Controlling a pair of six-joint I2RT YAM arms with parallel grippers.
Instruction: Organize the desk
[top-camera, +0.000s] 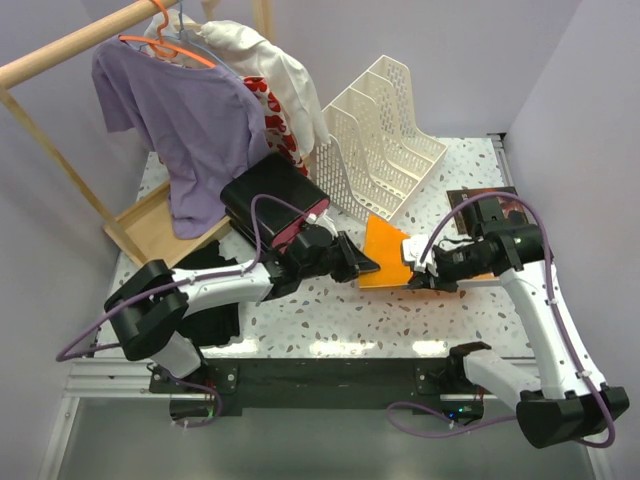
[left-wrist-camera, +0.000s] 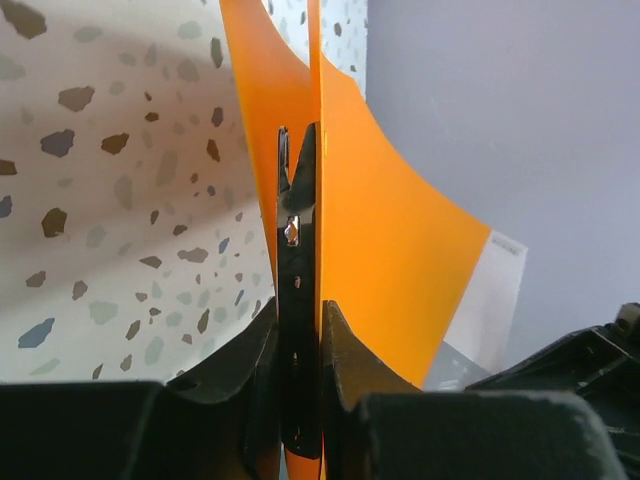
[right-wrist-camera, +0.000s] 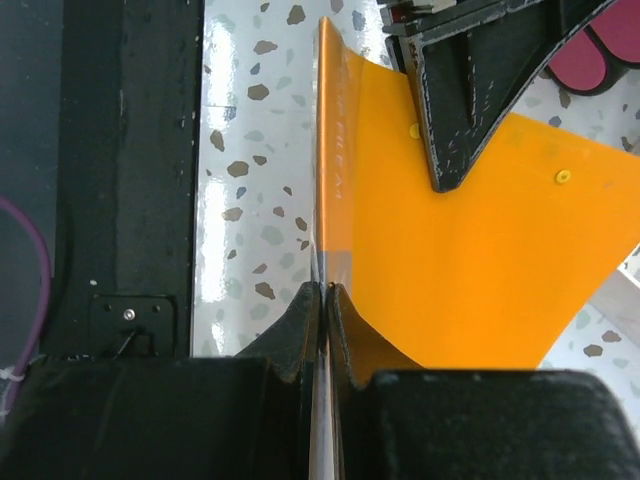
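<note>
An orange file folder (top-camera: 385, 250) is held just above the white speckled desk (top-camera: 330, 320), near its middle. My left gripper (top-camera: 365, 268) is shut on the folder's left edge. In the left wrist view the gripper (left-wrist-camera: 300, 330) clamps a dark strip along the orange folder (left-wrist-camera: 390, 230), above the desk (left-wrist-camera: 100, 200). My right gripper (top-camera: 420, 275) is shut on the folder's front edge. In the right wrist view it (right-wrist-camera: 322, 295) pinches the spine of the folder (right-wrist-camera: 470, 270). The left gripper's finger (right-wrist-camera: 460, 100) shows at the top of that view.
A white slotted file rack (top-camera: 385, 135) stands behind the folder. A wooden clothes rack holds a purple shirt (top-camera: 190, 120) and a white garment (top-camera: 270, 60) over its wooden base (top-camera: 140, 225). A black-and-pink pouch (top-camera: 275, 205), black cloth (top-camera: 210, 320) and a dark book (top-camera: 490, 205) lie nearby.
</note>
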